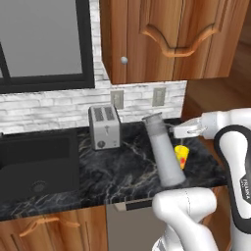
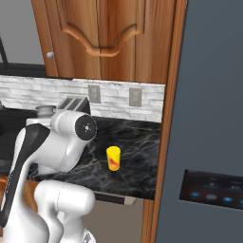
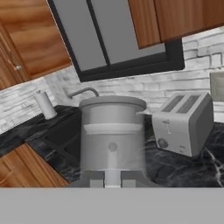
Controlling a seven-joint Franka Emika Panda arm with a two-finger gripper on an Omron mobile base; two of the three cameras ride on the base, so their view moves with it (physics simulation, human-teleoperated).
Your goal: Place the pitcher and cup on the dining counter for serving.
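While the tall pale grey translucent pitcher is held tilted above the black marble bench, pinched at its handle by the narrowly closed gripper, the small yellow cup stands well clear of it.

One pitcher, one cup, one toaster, two wall outlets, one sink with one faucet.
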